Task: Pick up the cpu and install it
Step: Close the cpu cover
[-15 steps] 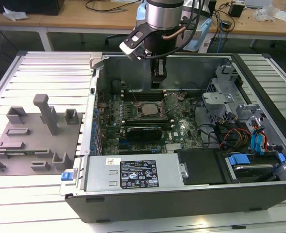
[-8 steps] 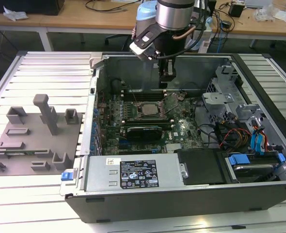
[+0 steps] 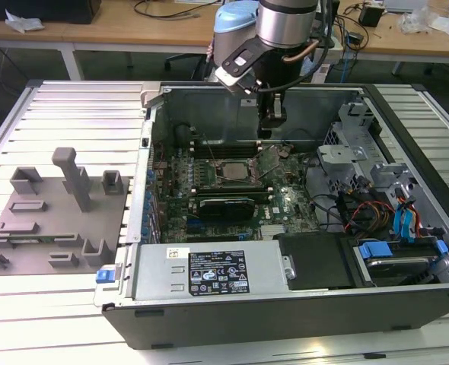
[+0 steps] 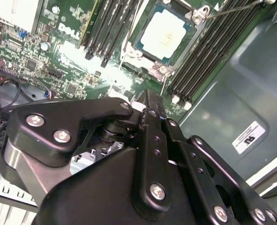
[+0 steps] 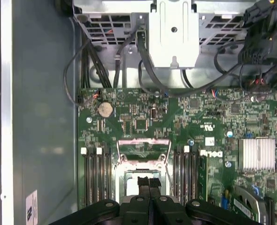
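Gripper (image 3: pixel 270 131) hangs inside the open case (image 3: pixel 407 304), over the motherboard (image 3: pixel 285 201). In both wrist views its fingers (image 5: pixel 144 183) are pressed together with nothing between them.

The cpu (image 4: pixel 164 33) lies flat in the socket (image 3: pixel 232 169), pale top up and apart from the fingers.
- In the first wrist view the fingertips cover its middle, and a pale strip shows beside them.
- The height between fingertips and chip cannot be judged.
- In the second wrist view the gripper's black linkage hides the near half of the board.
- In the exterior view the arm's upper part is cut off by the picture edge.

Edges and room:
- The socket's hinged frame (image 3: pixel 271 158) stands tilted up on the exterior view's right of the socket, just below the gripper.
- Memory slots (image 5: pixel 95 173) flank the socket on both sides, close in.
- Cables (image 3: pixel 346 213) and the drive cage (image 3: pixel 346 144) crowd the exterior view's right.
- The grey tray (image 3: pixel 27 228) sits outside the case at the exterior view's left, well apart.
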Motion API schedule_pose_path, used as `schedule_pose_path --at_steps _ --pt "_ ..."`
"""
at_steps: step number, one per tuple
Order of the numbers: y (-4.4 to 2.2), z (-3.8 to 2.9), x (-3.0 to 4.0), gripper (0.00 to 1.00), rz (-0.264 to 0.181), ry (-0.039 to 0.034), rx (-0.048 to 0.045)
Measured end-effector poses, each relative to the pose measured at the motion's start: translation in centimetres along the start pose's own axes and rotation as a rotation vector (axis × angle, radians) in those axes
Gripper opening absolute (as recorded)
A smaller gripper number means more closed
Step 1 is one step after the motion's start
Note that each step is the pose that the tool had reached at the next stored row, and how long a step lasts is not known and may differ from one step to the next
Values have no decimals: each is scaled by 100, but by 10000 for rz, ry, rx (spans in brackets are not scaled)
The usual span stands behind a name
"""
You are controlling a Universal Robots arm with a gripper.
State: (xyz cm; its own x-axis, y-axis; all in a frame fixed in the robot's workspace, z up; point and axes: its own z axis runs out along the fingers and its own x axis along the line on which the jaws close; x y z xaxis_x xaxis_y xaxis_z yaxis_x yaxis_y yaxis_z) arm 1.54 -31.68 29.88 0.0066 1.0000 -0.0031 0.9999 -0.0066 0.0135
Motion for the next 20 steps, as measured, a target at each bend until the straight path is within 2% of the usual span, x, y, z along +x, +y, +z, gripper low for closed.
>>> schedule_pose_path --at_steps 5,16,20 --pt "95 3 1 11 -1 0 0" --pt "239 8 1 11 1 0 0" --pt "337 17 2 11 1 0 0"
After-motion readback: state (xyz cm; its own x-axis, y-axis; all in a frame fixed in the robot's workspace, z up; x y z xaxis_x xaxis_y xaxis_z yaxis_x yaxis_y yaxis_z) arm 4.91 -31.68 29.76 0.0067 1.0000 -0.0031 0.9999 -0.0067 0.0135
